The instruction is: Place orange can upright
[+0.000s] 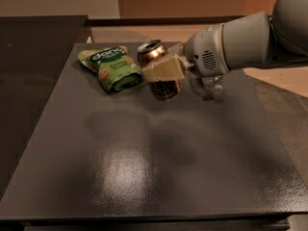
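Orange-brown aluminium drink can (166,88) with a shiny silver top is pinched across its middle by the beige fingers (164,71) of the gripper (156,70). It leans slightly left over the far part of the dark grey desk (144,172), just beside a crumpled green snack bag (111,67). Its base is clear of the desk.

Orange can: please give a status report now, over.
Pincer shut on orange can, over far side of table. Can tilted, not yet upright. Close beside it green snack bag; clear bottle partly hidden behind arm.

Raised view down onto table (144,172), tool (161,74) upper centre
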You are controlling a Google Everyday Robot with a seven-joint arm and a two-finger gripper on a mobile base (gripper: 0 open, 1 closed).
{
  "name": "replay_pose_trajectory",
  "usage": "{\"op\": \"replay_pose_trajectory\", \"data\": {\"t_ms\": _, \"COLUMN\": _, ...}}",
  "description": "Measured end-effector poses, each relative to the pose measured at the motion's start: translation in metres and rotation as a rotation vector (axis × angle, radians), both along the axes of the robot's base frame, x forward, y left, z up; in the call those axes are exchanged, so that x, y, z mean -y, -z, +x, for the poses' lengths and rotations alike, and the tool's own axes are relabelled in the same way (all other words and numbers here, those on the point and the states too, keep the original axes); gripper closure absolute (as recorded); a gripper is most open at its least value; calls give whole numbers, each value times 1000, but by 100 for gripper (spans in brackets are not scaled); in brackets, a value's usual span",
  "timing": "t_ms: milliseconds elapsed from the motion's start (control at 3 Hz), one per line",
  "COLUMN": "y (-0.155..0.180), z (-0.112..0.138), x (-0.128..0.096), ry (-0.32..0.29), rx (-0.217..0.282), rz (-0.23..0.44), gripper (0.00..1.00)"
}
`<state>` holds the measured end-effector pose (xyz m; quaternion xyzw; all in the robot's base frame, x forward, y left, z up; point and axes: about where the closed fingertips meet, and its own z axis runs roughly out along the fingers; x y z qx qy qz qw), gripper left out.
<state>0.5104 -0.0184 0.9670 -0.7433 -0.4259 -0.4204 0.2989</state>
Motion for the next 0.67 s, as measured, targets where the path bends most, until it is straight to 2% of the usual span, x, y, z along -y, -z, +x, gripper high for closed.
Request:
{"op": "replay_pose_trajectory", "data": {"t_ms": 333, "y": -3, "z": -1, "x": -1, "ry": -5, "rx": 18, "rz": 8, "gripper": 100}}
{"op": "replay_pose_trajectory", "data": {"t_ms": 667, "y": 0, "z": -6, "x": -7, "ry": -34, "rx": 59, "rz": 53, "gripper": 100}}
